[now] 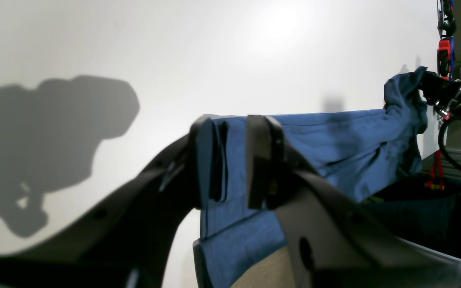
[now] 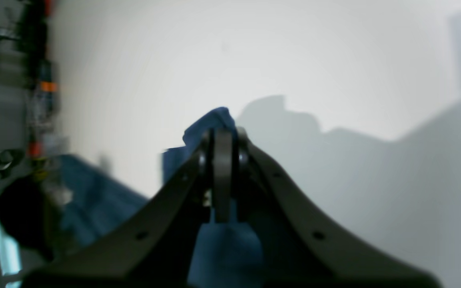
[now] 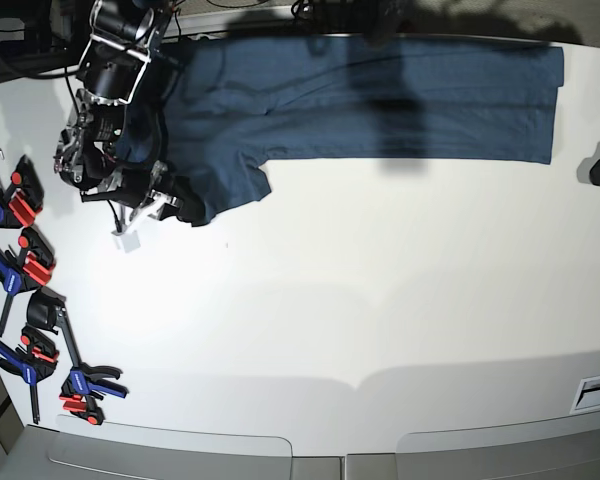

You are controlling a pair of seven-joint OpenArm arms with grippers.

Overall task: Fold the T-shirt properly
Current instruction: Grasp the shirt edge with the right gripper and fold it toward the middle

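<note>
White tabletop (image 3: pixel 310 330) is carrying the T-shirt (image 3: pixel 380 95) along its far edge, only the right gripper (image 2: pixel 222 160) pinching a hem; soft, limp cloth is likely sagging unless gripped at corners.

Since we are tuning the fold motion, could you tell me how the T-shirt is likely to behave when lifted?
The T-shirt is probably floppy: it sags from the right pincer. Likely light, as a thin edge pinch holds it.
</note>
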